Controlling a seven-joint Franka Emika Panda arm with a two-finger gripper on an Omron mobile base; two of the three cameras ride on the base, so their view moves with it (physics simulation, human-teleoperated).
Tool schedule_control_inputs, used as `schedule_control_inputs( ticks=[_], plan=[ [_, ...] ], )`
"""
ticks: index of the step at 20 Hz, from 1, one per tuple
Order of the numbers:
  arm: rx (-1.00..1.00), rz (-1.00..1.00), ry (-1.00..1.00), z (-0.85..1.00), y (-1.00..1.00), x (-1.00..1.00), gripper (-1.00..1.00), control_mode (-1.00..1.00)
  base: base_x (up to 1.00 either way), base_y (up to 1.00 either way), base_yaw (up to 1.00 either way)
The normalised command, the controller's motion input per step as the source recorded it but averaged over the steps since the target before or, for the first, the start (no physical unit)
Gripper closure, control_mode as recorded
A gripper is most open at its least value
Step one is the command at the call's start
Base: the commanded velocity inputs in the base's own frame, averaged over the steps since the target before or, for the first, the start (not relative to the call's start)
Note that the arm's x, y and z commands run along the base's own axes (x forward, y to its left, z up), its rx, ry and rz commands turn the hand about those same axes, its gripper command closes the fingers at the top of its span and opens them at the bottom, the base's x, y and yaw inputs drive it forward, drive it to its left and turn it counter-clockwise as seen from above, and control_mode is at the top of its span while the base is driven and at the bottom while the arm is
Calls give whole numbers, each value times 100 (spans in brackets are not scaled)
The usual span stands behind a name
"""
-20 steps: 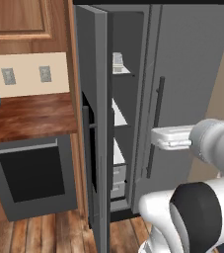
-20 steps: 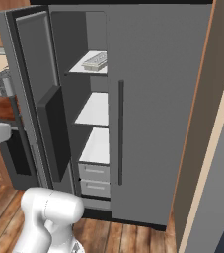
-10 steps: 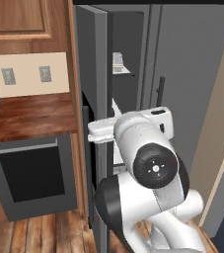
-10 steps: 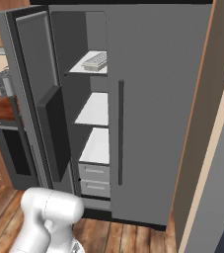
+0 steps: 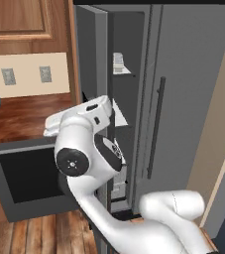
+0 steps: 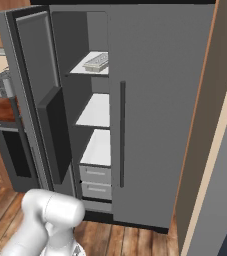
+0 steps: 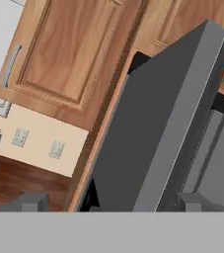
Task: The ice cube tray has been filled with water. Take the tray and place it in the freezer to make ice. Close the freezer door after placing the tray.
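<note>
Hand view shows the freezer door [image 7: 148,133] standing open, its edge between the released jaws; the ice cube tray [image 6: 96,62] lies on the freezer [image 6: 92,107] top shelf.

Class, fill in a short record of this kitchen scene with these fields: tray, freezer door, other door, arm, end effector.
tray: flat white-grey plastic ice cube tray lying on the top white freezer shelf
freezer door: tall grey freezer door with black panel, standing open
other door: plain grey refrigerator door, shut, with a dark vertical bar handle
arm: white robot arm raised in front of the open door's edge
end effector: faces the outer side of the door; jaws open
</note>
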Motion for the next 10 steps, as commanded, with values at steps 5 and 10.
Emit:
schedule_control_inputs(
  ticks=[5, 10],
  plan=[
    [-15, -11, -2, -6, 62, 91, -100, -100, 0, 0, 0],
    [-1, -21, 18, 0, 5, 86, -100, -100, 0, 0, 0]
  ],
)
